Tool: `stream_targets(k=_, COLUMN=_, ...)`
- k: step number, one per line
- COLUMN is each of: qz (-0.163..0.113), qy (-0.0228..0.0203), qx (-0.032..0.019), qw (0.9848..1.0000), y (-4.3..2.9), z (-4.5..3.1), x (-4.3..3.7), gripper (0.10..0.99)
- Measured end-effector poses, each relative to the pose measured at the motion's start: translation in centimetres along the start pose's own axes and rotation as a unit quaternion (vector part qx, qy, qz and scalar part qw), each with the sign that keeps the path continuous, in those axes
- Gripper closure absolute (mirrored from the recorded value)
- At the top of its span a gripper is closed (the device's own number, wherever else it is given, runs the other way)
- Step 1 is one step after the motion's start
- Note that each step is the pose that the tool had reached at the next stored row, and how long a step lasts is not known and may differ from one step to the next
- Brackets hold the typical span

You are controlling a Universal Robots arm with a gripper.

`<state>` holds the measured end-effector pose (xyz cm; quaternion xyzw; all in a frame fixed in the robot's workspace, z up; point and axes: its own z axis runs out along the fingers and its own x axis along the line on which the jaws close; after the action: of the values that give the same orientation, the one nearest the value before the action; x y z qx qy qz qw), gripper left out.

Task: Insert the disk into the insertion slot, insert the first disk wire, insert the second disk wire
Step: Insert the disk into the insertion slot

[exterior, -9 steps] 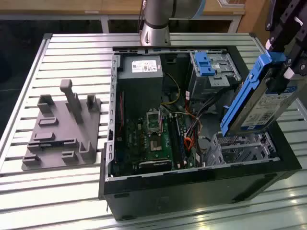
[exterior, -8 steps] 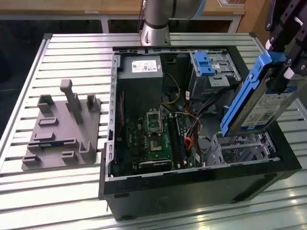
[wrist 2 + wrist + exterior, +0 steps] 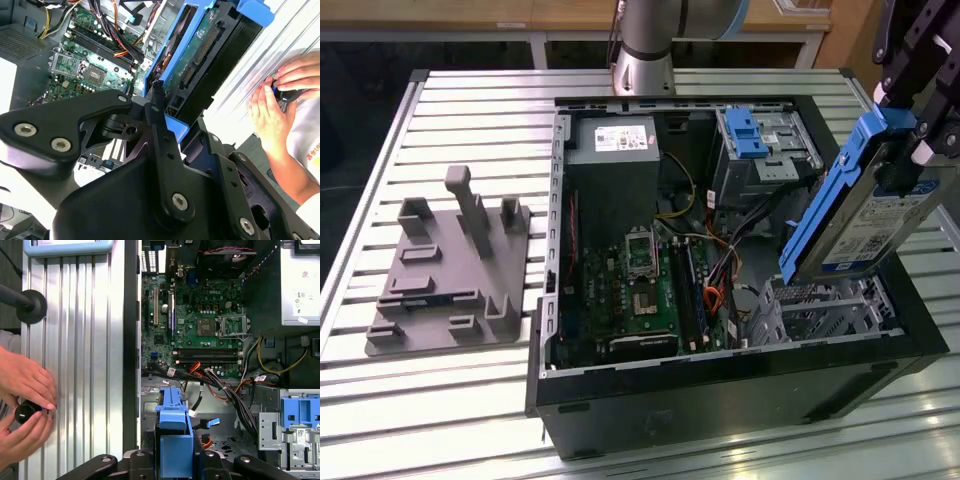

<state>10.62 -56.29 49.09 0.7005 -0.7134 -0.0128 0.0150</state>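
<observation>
Fingers (image 3: 161,142) of the gripper (image 3: 910,158) clench the disk (image 3: 880,222) by its blue carrier frame (image 3: 175,440). They hold it tilted on edge, apparently to aim its lower end at the insertion slot (image 3: 820,312) just below; it is not yet inside.

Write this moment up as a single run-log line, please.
gripper: shut on silver hard drive in blue plastic carrier | drive: tilted, above perforated silver sheet-metal cage, not yet inserted

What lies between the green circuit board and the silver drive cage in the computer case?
Loose wires, orange, red and black, lie between the circuit board and the drive cage, as the exterior view shows.
</observation>
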Motion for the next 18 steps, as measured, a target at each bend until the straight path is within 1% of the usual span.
stream_targets(k=3, qz=0.0, qy=-0.0001, qx=0.0, qw=1.0, y=0.0, z=0.0, x=0.0, gripper=0.722)
stream_targets(k=5, qz=0.0, qy=-0.0017, qx=0.0, qw=1.0, y=0.0, z=0.0, x=0.0, gripper=0.722)
stream_targets(k=9, qz=0.0, qy=-0.0085, qx=0.0, qw=1.0, y=0.0, z=0.0, x=0.03, gripper=0.722)
stream_targets(k=15, qz=-0.001, qy=-0.0225, qx=0.0001, qw=0.9997, y=0.0, z=0.0, x=0.07, gripper=0.722)
stream_targets(k=17, qz=-0.001, qy=-0.0253, qx=0.0001, qw=0.9997, y=0.0, z=0.0, x=0.08, gripper=0.722)
stream_targets(k=18, qz=-0.001, qy=-0.0254, qx=0.0001, qw=0.9997, y=0.0, z=0.0, x=0.08, gripper=0.722)
